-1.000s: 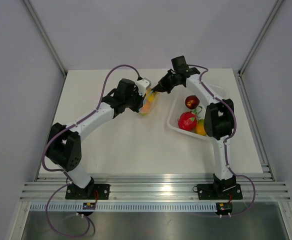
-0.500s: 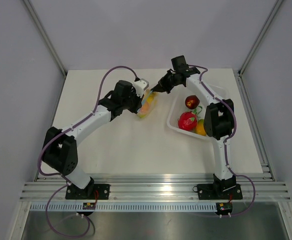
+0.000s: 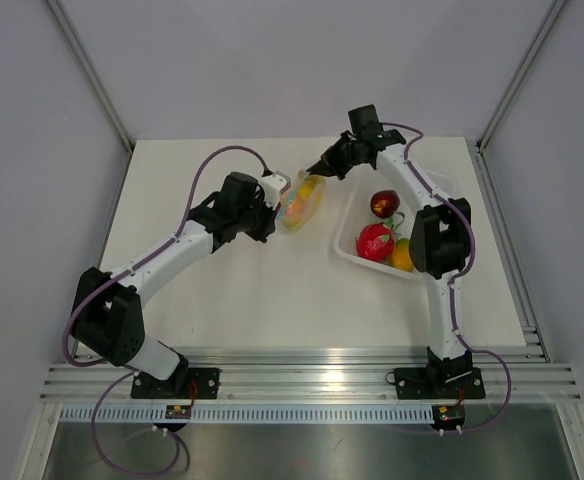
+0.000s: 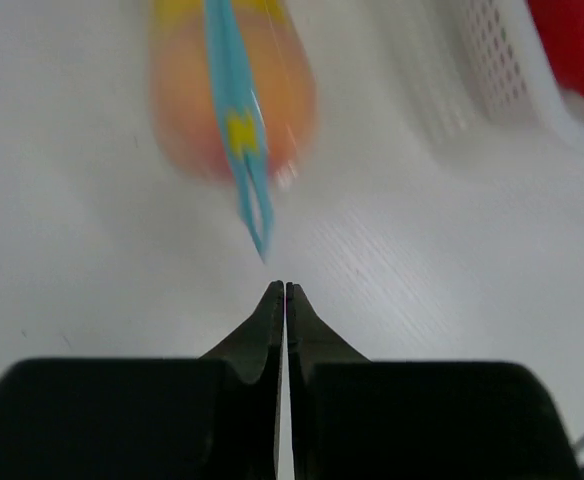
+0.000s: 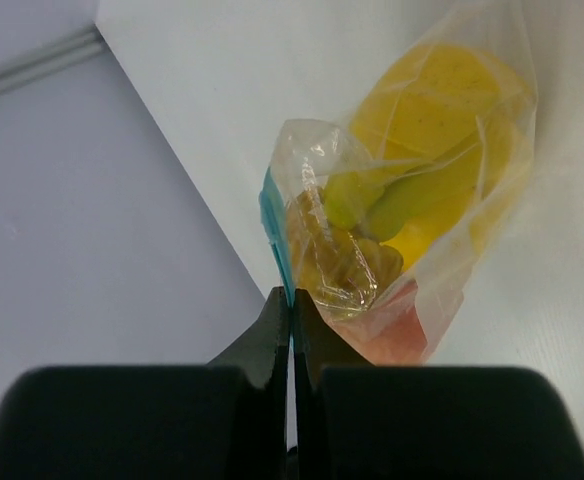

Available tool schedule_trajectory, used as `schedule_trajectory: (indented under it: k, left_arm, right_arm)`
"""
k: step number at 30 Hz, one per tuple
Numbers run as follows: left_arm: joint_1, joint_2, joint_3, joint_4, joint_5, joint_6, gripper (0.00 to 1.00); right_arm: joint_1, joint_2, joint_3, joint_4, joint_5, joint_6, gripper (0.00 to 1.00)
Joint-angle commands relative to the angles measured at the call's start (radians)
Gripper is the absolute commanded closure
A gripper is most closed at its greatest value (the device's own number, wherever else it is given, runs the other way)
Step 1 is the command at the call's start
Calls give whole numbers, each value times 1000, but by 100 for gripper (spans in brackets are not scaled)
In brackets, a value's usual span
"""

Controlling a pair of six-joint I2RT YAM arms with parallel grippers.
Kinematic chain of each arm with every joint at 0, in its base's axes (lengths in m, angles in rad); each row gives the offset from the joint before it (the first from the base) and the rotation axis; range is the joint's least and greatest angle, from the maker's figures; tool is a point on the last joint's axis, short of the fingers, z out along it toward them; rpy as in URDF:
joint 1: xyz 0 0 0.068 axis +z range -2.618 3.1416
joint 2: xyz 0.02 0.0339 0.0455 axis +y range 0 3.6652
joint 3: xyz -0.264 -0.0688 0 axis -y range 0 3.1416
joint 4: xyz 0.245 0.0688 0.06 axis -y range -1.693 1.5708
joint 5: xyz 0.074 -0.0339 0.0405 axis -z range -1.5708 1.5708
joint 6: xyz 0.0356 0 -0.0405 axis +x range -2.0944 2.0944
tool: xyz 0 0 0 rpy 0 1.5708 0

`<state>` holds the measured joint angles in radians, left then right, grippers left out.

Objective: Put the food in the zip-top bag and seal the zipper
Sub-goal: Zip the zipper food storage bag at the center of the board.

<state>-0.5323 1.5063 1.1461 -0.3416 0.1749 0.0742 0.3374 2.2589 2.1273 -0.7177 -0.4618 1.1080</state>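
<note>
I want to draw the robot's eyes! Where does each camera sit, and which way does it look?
Top camera: above and behind, looking down at the table; the left arm and right arm show whole.
Left wrist: rides the left arm, looks forward past its shut left tool toward the zip-top bag.
Right wrist: rides the right arm, sees its right tool pinching the bag's zipper.
Shared: all three see the bag.

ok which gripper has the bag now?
The right gripper, shut on the zipper end of the zip-top bag; the left gripper is shut on nothing, just short of it.
</note>
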Motion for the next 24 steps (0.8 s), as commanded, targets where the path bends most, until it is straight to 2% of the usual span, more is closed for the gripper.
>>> schedule_trajectory:
  k: [1,10,14,15,16,20,24]
  left_arm:
    - [3,-43,-49,-214,51,-22,100]
    - [3,-84,-69,-197,64,-50,100]
    - [3,-95,-30,-183,55,-65,100]
    - [3,-92,6,-180,49,-70,98]
    - [3,-80,21,-174,51,-68,90]
    - [3,-38,105,-154,40,-70,70]
    - [2,15,167,-122,29,-70,63]
  right_arm:
    - [-93,-10,80,155,129,24,100]
    - [-92,-30,39,185,115,33,100]
    - [-93,-44,7,204,109,36,100]
    - [-92,-48,-3,208,100,41,100]
    - [-92,-56,-22,222,97,41,100]
    - [-89,-87,-78,236,69,44,100]
    - [-87,-137,-162,262,64,44,100]
